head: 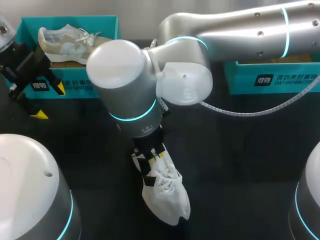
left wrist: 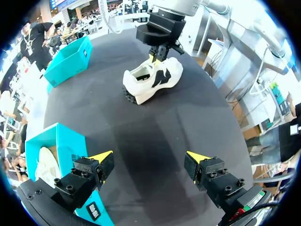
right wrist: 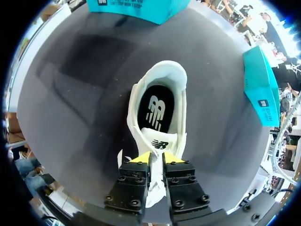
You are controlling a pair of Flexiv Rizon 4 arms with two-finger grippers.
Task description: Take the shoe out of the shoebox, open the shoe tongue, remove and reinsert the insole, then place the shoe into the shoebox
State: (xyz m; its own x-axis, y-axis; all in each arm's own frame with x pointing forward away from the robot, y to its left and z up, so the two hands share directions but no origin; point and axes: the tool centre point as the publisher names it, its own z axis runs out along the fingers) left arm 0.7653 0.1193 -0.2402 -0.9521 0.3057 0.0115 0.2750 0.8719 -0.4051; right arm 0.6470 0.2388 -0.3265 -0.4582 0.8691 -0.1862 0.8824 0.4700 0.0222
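Note:
A white shoe (head: 167,197) lies on the black table near the front middle, toe towards the front edge. In the right wrist view its opening shows a black insole (right wrist: 156,110), and the white tongue (right wrist: 157,137) runs back between my fingers. My right gripper (right wrist: 156,157) is shut on that tongue; the right arm crosses the table from the right, and its gripper (head: 152,155) stands over the shoe's heel end. The left gripper (left wrist: 149,160) is open and holds nothing. It hangs at the far left (head: 50,101), in front of a teal shoebox (head: 75,87).
The teal shoebox at the back left holds a second, beige and white shoe (head: 70,42). Another teal box (head: 270,80) stands at the back right. A grey cable (head: 250,111) hangs from the right arm over the table.

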